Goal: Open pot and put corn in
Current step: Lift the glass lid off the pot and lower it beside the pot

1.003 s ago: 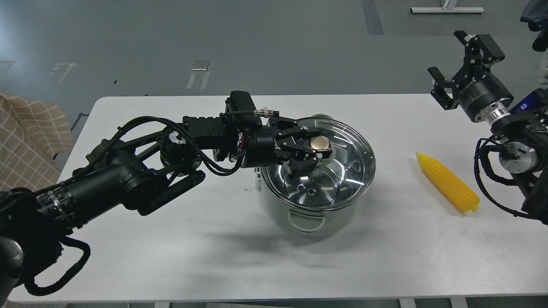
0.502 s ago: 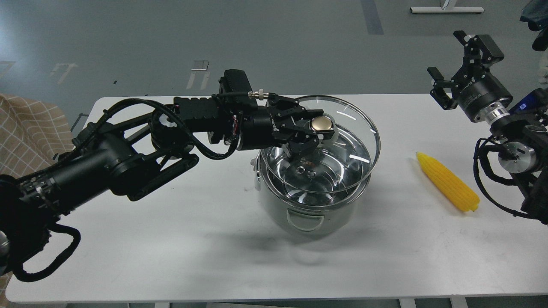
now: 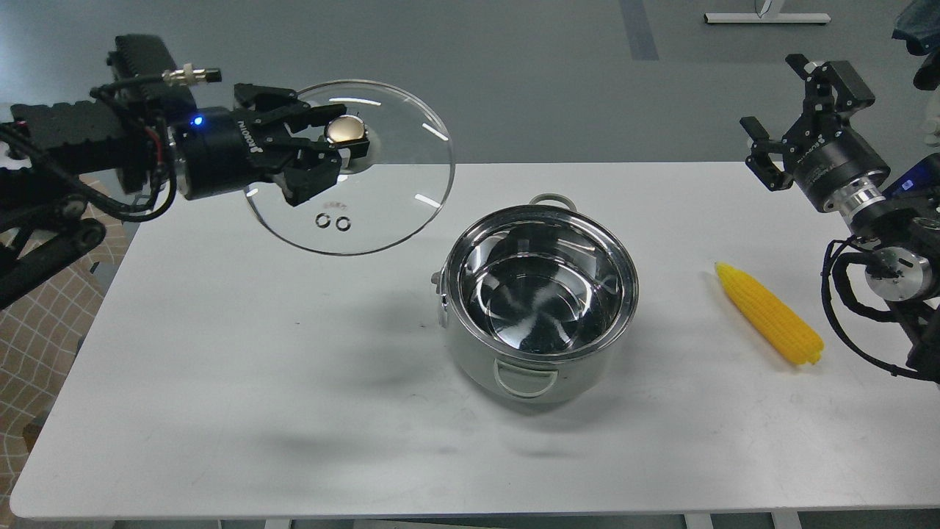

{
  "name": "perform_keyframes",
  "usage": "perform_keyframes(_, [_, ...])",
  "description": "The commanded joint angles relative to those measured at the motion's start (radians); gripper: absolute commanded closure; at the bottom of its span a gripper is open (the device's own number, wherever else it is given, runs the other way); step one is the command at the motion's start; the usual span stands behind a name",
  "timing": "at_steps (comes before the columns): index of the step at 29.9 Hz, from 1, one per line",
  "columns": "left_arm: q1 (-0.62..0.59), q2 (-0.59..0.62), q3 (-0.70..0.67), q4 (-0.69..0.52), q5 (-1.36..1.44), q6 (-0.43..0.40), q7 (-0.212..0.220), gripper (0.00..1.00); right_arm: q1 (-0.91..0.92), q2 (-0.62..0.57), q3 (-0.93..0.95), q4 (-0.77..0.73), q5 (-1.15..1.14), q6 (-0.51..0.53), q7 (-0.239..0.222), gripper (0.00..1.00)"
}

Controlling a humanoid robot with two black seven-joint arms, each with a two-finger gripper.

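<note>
From the head view: the left gripper [image 3: 334, 150] is clamped on the brass knob [image 3: 346, 130] of the glass lid [image 3: 382, 191], holding it in the air over the table's [image 3: 220, 367] far-left corner, well clear of the pot [image 3: 540, 301]. The pot stands uncovered mid-table, its mirror-like inside bare; the far handle only peeks above the rim. The corn [image 3: 769, 316] lies on the table to its right, well apart. The right gripper [image 3: 789, 106] hovers beyond the corn, fingers spread, holding nothing. Both arms are cut off at the frame edges.
</note>
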Motion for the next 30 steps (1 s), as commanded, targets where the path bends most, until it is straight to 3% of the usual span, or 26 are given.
perform_keyframes(1, [0.135,0.022,-0.011,0.022,-0.011,0.091,0.0,0.95,0.0,0.001,-0.001,0.002,0.0,0.0,0.0,0.02])
perform_keyframes(5, [0.256,-0.03,-0.012,0.128,0.005,0.223,0.0,0.94,0.0,0.008,-0.001,0.001,0.0,0.0,0.0,0.02])
perform_keyframes(18, [0.387,-0.138,-0.009,0.34,0.002,0.384,0.0,0.93,-0.008,0.013,-0.012,0.001,-0.006,0.0,0.0,0.02])
perform_keyframes(22, [0.399,-0.187,0.009,0.43,0.003,0.491,0.0,0.9,-0.008,0.013,-0.014,0.001,-0.006,0.0,0.0,0.02])
perform_keyframes(30, [0.451,-0.224,0.018,0.492,0.002,0.498,0.0,0.88,-0.022,0.013,-0.014,0.002,-0.006,0.0,0.0,0.02])
